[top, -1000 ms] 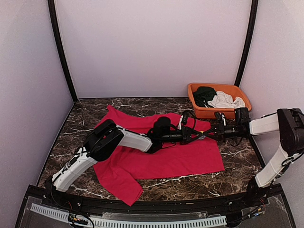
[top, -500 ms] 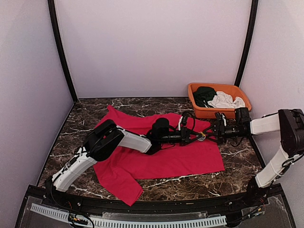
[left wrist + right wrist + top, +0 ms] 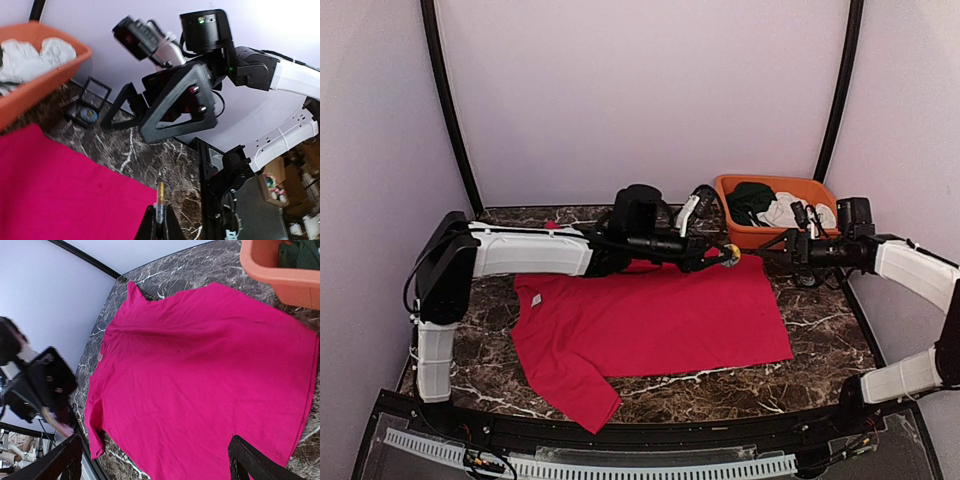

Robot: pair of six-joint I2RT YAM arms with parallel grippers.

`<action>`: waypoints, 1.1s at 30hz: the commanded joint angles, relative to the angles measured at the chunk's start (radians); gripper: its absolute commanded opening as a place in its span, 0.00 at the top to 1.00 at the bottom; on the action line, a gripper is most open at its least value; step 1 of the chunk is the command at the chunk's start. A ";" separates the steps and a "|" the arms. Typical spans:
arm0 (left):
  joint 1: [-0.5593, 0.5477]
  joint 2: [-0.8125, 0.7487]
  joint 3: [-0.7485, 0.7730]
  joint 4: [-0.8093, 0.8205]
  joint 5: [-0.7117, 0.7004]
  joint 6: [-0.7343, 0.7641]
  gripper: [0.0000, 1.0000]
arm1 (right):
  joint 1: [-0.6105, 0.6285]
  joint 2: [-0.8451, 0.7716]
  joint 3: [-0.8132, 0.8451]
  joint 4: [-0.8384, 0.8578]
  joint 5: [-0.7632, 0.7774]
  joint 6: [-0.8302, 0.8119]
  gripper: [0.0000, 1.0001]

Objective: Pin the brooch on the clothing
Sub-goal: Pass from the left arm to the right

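Note:
The clothing, a red T-shirt [image 3: 650, 325], lies flat on the dark marble table [image 3: 820, 335]. In the right wrist view the T-shirt [image 3: 200, 375] fills most of the picture. My left gripper [image 3: 726, 257] hangs in the air over the shirt's far right corner, shut on the brooch [image 3: 731, 254], a small yellow and blue piece. The left wrist view shows the brooch [image 3: 160, 202] edge-on between the fingertips of that gripper [image 3: 160, 226]. My right gripper [image 3: 767, 252] faces it from the right, a little apart, open and holding nothing; it also shows as the right gripper [image 3: 150, 112] in the left wrist view.
An orange basket [image 3: 738, 236] with a dark green and a white garment stands at the back right, just behind both grippers. A small open black box [image 3: 90, 100] sits on the marble below the right gripper. The enclosure walls stand close at the left, back and right.
The right gripper has opened, let go of the brooch and drawn back to the right. The left arm has risen off the shirt with the brooch and swung toward the back.

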 commanded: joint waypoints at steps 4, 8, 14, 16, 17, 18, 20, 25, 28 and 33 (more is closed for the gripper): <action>-0.012 -0.190 -0.015 -0.421 -0.320 0.509 0.98 | 0.015 -0.154 0.096 -0.139 0.243 -0.039 0.01; -0.034 -0.240 -0.044 -0.438 -0.490 0.636 0.98 | 0.013 -0.195 -0.031 0.061 0.107 0.123 0.01; -0.132 -0.254 -0.135 -0.317 -0.841 0.953 0.99 | 0.030 -0.139 -0.127 0.248 -0.020 0.275 0.01; -0.178 -0.239 -0.198 -0.191 -0.983 1.109 0.99 | 0.034 -0.131 -0.125 0.249 -0.013 0.288 0.01; -0.208 -0.230 -0.218 -0.086 -1.066 1.218 0.99 | 0.037 -0.126 -0.123 0.248 -0.012 0.296 0.01; -0.222 -0.211 -0.257 -0.033 -1.106 1.268 0.99 | 0.040 -0.122 -0.120 0.260 -0.011 0.304 0.01; -0.255 -0.174 -0.294 0.118 -1.204 1.410 0.99 | 0.049 -0.112 -0.116 0.283 -0.013 0.320 0.02; -0.325 -0.069 -0.365 0.535 -1.348 1.721 0.99 | 0.111 -0.088 -0.107 0.341 -0.014 0.386 0.03; -0.355 0.010 -0.374 0.884 -1.383 1.925 0.99 | 0.149 -0.077 -0.089 0.346 -0.007 0.403 0.03; -0.377 0.150 -0.311 1.214 -1.388 2.239 0.99 | 0.190 -0.077 -0.068 0.343 -0.018 0.398 0.04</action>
